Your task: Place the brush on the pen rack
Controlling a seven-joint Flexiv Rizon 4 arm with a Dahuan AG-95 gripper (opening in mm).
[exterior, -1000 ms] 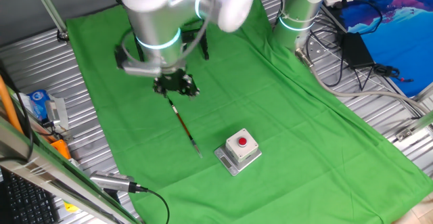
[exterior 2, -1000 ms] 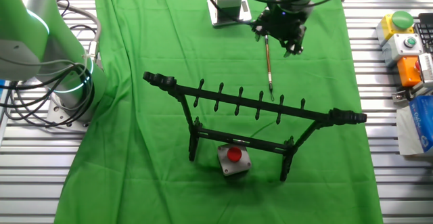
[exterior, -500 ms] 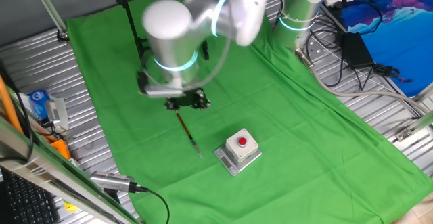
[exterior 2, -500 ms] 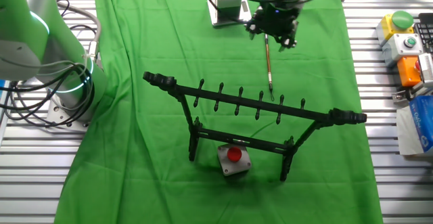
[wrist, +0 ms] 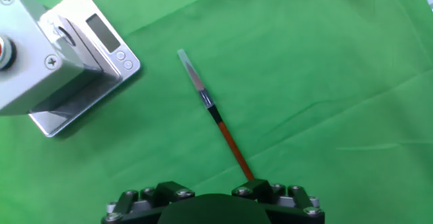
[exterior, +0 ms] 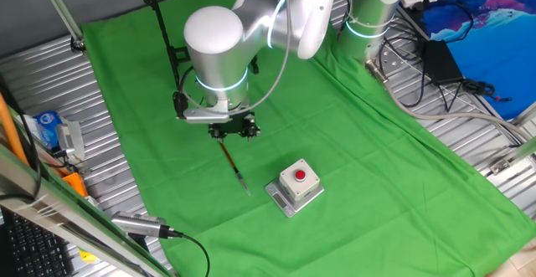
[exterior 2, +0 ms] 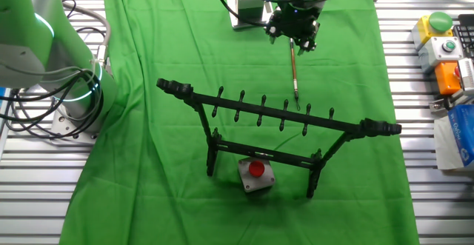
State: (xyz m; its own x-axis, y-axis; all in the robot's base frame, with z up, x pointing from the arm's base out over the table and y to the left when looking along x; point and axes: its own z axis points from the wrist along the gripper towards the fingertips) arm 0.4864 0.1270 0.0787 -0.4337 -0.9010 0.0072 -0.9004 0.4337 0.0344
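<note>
One fixed view: the gripper is low over the green cloth, right at the top end of the brush. The brush lies flat on the cloth, slanting down toward the grey box w/ red button. Its tip is near the box, not touching. The pen rack stands at the far end of the cloth, partly hidden behind the arm. Can't tell how wide the fingers are here.

The other fixed view: the gripper sits over the far end of the brush. The brush points at the pen rack, and its near end is just beside the top bar w/ pegs. A 2nd grey box w/ red button sits under the rack, between the legs.

Hand view: the brush lies on the cloth, pale tip up-left, near the grey box. Its red-brown end goes under the gripper base at the bottom edge. Fingers aren't clear, so can't tell if it's wide, narrow or gripping.
</note>
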